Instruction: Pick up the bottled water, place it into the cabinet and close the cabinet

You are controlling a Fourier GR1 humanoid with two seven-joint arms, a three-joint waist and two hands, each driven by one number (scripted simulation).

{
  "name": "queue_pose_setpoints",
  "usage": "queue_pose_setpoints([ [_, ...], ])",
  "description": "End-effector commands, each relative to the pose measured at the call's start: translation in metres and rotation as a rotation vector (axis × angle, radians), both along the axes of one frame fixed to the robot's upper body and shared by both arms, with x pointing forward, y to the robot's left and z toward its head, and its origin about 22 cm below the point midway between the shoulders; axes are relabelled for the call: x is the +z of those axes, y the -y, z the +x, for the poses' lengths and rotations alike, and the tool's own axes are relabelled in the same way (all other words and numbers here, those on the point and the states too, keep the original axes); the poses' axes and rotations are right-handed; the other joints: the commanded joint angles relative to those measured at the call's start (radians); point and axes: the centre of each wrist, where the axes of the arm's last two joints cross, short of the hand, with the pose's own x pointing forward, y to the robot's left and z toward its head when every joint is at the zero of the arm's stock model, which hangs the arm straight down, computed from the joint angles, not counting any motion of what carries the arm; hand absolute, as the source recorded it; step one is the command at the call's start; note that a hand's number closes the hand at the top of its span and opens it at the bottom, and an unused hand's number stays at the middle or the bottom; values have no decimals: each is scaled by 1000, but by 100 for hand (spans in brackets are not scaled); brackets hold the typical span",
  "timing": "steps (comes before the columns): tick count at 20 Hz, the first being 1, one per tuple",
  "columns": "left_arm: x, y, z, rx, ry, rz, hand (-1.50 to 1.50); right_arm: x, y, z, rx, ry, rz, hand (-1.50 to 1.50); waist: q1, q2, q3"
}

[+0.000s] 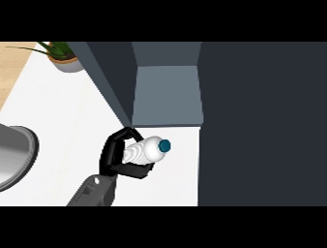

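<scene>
The bottled water (150, 150) is white with a teal cap, seen almost from above, with the cap pointing right and slightly up. My left hand (118, 155) is shut on it, fingers and thumb curled round its body from the left. Hand and bottle hover over the white counter (66, 111), just in front of the cabinet's open compartment (166, 92), whose grey inside shows. A dark slanted panel (109, 77) borders the opening on the left. A broad dark cabinet face (266, 121) fills the right side. My right hand is not visible.
A large grey metal pot (6, 155) stands at the left edge, close to my forearm. A potted plant (63, 58) sits at the back left of the counter. Wooden floor (2, 68) shows beyond the counter's left edge.
</scene>
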Motion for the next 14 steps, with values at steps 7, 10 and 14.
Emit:
queue_pose_setpoints([
  [7,87,79,47,20,-47,7,150,30,1,1,0,70,27,-150,-21,9,-1],
  [10,97,82,56,59,-62,39,150,33,13,-3,-31,62,7,-150,-13,6,0],
  [14,117,90,86,99,-74,66,150,28,11,-3,-18,62,17,-150,-28,11,0],
])
